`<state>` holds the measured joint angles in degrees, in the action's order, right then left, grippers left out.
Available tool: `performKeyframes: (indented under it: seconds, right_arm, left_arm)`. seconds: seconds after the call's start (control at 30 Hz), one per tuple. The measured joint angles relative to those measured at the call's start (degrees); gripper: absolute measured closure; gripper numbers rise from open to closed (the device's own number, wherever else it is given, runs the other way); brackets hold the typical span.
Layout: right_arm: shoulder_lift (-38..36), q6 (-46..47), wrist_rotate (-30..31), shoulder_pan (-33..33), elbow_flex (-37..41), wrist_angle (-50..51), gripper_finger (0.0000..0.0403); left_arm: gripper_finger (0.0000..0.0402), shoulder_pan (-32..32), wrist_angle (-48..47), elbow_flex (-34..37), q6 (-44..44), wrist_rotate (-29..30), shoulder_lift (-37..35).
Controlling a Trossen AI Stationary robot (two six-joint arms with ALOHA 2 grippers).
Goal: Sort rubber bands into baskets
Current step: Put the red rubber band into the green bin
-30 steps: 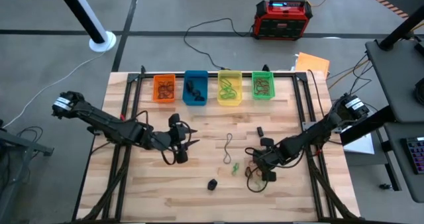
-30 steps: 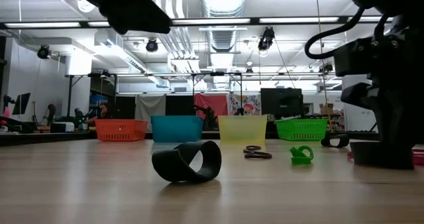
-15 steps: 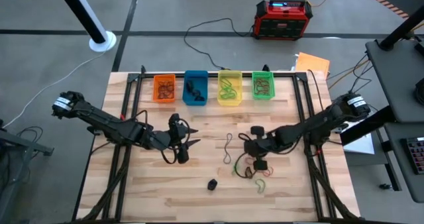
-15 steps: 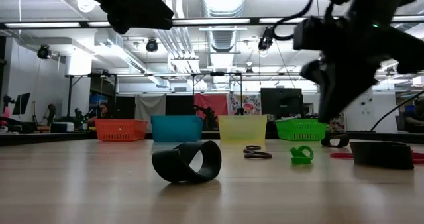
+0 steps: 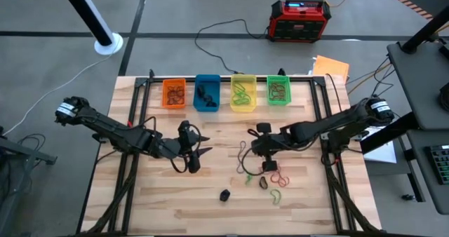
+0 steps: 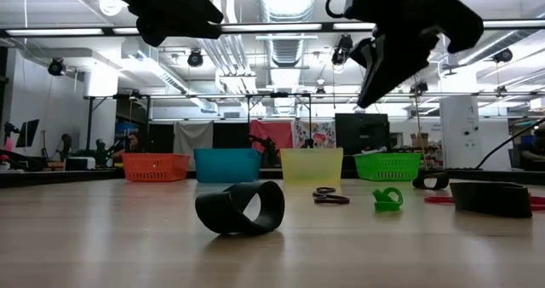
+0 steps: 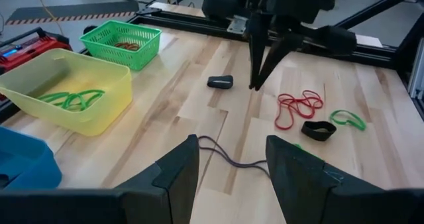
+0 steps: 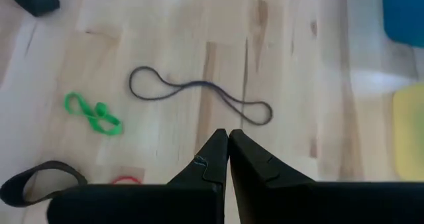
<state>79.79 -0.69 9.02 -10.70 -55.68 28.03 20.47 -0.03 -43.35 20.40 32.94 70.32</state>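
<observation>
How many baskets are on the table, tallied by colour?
Orange basket: 1
Blue basket: 1
Yellow basket: 1
Green basket: 1
Total: 4

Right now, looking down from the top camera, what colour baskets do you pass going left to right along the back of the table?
Orange plastic basket → blue plastic basket → yellow plastic basket → green plastic basket.
</observation>
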Motion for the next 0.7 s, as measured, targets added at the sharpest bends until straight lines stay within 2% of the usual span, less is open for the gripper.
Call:
performKeyframes:
  seconds: [0.17,0.27,0.4,0.53,0.7]
  right_arm:
    - [0.0,1.05,-0.76,0.35,-3.99,9.78,0.0394]
    - [0.0,5.61,-7.01,0.3,-6.66,18.29,0.0394]
    - [0.04,16.17,-16.9,-0.08,-7.81,28.31,0.0394]
    - [-0.54,24.94,-20.04,-2.87,-3.81,33.37,0.0394]
    - [-1.27,33.48,-23.49,-8.31,4.22,32.41,0.0394]
  left_arm:
    - [0.0242,0.0,-0.02,0.0,0.72,-0.07,-0.02]
    - [0.0242,0.0,-0.01,0.0,0.72,-0.07,-0.02]
    - [0.0242,0.0,0.0,0.0,0.63,-0.07,-0.02]
    - [0.0242,0.0,0.04,0.0,0.55,-0.05,-0.02]
    - [0.0242,0.0,0.5,-0.02,-0.44,-0.01,0.11]
